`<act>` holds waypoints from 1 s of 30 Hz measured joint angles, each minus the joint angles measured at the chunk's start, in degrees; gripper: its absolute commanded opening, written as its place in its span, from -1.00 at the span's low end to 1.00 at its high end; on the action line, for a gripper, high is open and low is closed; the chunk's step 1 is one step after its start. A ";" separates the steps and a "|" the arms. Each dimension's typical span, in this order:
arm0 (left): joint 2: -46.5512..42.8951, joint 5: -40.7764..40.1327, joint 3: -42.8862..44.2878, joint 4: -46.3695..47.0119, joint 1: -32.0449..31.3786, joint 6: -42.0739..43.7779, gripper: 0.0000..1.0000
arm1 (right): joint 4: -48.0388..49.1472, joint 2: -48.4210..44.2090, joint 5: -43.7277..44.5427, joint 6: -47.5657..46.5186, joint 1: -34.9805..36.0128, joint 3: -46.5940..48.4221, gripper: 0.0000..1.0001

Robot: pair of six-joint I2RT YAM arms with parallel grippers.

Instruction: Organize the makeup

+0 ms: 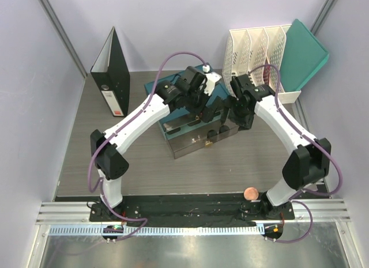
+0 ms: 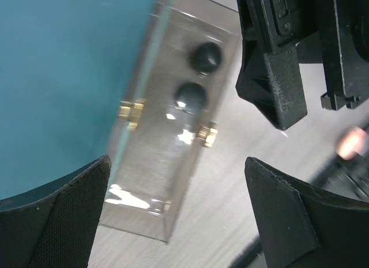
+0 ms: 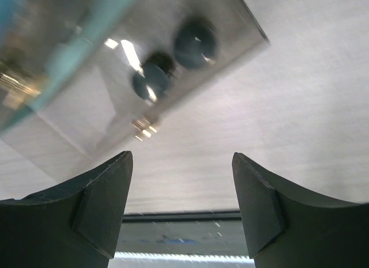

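Observation:
Two black round jars (image 1: 216, 131) lie in the open clear drawer (image 1: 196, 142) of the teal box (image 1: 173, 104). In the left wrist view they are one jar (image 2: 206, 56) and another (image 2: 190, 97); in the right wrist view one (image 3: 196, 43) and another (image 3: 153, 78). A peach round disc (image 1: 251, 193) lies on the table by the right arm's base, and shows blurred in the left wrist view (image 2: 351, 142). My left gripper (image 1: 209, 111) (image 2: 179, 213) is open and empty above the drawer. My right gripper (image 1: 233, 109) (image 3: 181, 204) is open and empty beside it. The clear bottle and tan tubes are out of view.
A black binder (image 1: 112, 72) stands at the back left. A white file rack (image 1: 259, 55) and a teal folder (image 1: 302, 55) stand at the back right. A black strip (image 1: 184, 207) runs along the table's near edge.

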 measured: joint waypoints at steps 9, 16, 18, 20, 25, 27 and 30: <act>-0.85 12.94 -3.13 1.05 -4.90 -0.09 0.88 | 2.75 -8.68 -3.41 0.70 -12.39 -17.75 0.50; 4.50 19.63 0.24 2.03 -15.65 -0.22 0.83 | 8.04 -6.27 -5.95 -1.64 -22.97 -16.00 0.50; 7.19 20.96 1.18 2.16 -17.62 -0.22 0.80 | 10.32 -4.13 -7.15 -2.21 -24.92 -15.04 0.50; 9.88 22.12 1.29 2.27 -18.88 -0.28 0.75 | 12.94 -1.09 -8.44 -2.67 -26.64 -14.40 0.50; 14.73 24.81 0.17 4.52 -19.98 -2.16 0.62 | 16.65 5.62 -10.49 -3.34 -28.59 -13.81 0.50; 16.48 26.18 -0.13 5.90 -20.28 -3.02 0.54 | 17.51 7.15 -11.08 -3.69 -29.11 -13.73 0.50; 20.35 28.89 0.22 7.96 -21.00 -4.39 0.46 | 18.16 7.98 -11.89 -4.31 -30.23 -13.57 0.50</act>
